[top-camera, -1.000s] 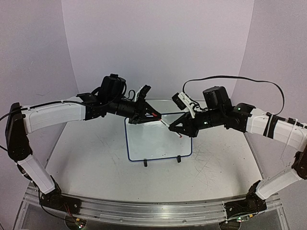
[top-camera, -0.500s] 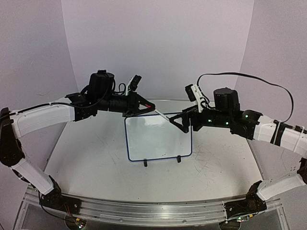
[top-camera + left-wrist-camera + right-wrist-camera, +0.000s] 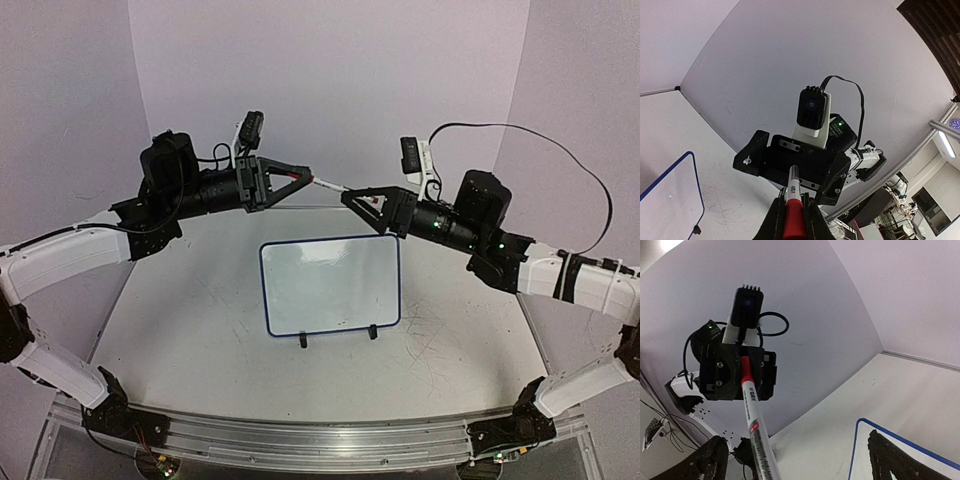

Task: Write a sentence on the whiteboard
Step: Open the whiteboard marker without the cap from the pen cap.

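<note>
The whiteboard (image 3: 330, 285) stands on two black feet mid-table, its face plain white; the sentence is out of view. High above its far edge my left gripper (image 3: 305, 178) is shut on a marker (image 3: 328, 184), level and pointing right. In the left wrist view the gripper (image 3: 794, 202) pinches the marker's red end (image 3: 794, 225). My right gripper (image 3: 358, 198) faces it, open. In the right wrist view the marker's white barrel (image 3: 756, 430) runs between the wide-apart fingers (image 3: 710, 460) of that gripper (image 3: 796, 440), nearer the left one and touching neither.
The scuffed white tabletop (image 3: 180, 330) spreads around the board, with purple walls (image 3: 330, 80) close behind and at both sides. A black cable (image 3: 540, 170) loops above the right arm. The board's blue rim (image 3: 860, 422) shows low in the right wrist view.
Both grippers have risen from the board's far edge to well above it. The right jaws have opened off the marker, which stays in the left gripper.
</note>
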Controlling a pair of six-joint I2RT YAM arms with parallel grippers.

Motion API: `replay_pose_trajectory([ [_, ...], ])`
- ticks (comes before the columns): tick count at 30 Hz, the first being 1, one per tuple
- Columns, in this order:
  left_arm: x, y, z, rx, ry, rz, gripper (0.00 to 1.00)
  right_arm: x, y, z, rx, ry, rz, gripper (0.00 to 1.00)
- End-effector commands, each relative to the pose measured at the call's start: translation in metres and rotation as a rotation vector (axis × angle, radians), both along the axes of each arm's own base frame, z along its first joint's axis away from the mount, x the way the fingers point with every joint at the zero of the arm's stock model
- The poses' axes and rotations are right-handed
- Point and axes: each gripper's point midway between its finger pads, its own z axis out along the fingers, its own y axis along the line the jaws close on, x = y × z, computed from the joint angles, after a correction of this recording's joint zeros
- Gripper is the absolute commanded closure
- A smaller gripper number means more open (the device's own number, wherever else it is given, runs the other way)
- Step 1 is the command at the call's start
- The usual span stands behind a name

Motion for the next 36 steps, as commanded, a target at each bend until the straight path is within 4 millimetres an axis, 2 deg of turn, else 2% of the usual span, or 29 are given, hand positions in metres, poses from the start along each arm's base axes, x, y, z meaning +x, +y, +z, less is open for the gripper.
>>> replay_pose_trajectory([
  [1,-0.004,0.002,0.018,-0.086,-0.025,-0.029,1.00,-0.025,0.007,0.047,0.183,-0.092,0.137,0.14],
  [4,-0.004,0.001,0.015,-0.087,-0.014,-0.035,1.00,-0.025,0.012,0.052,0.189,-0.105,0.132,0.20],
  [7,-0.004,0.000,0.013,-0.086,-0.012,-0.040,1.00,-0.020,0.020,0.048,0.151,-0.094,0.140,0.29],
  [15,-0.006,-0.001,0.010,-0.077,-0.014,-0.057,1.00,-0.018,0.026,0.047,0.128,-0.083,0.154,0.66],
  [19,-0.007,-0.002,0.009,-0.076,-0.011,-0.060,1.00,-0.019,0.027,0.048,0.136,-0.075,0.168,0.75],
  [23,-0.007,-0.001,0.009,-0.077,-0.012,-0.058,1.00,-0.021,0.027,0.050,0.150,-0.081,0.175,0.89],
  [25,-0.007,-0.001,0.009,-0.078,-0.013,-0.058,1.00,-0.022,0.028,0.051,0.150,-0.081,0.189,0.90],
  [28,-0.007,-0.001,0.010,-0.081,-0.015,-0.059,1.00,-0.023,0.032,0.050,0.149,-0.080,0.214,0.84],
  [32,-0.009,0.000,0.010,-0.080,-0.012,-0.063,1.00,-0.023,0.033,0.049,0.157,-0.076,0.225,0.82],
  [36,-0.009,0.000,0.008,-0.080,-0.009,-0.064,1.00,-0.024,0.034,0.050,0.172,-0.077,0.233,0.85],
])
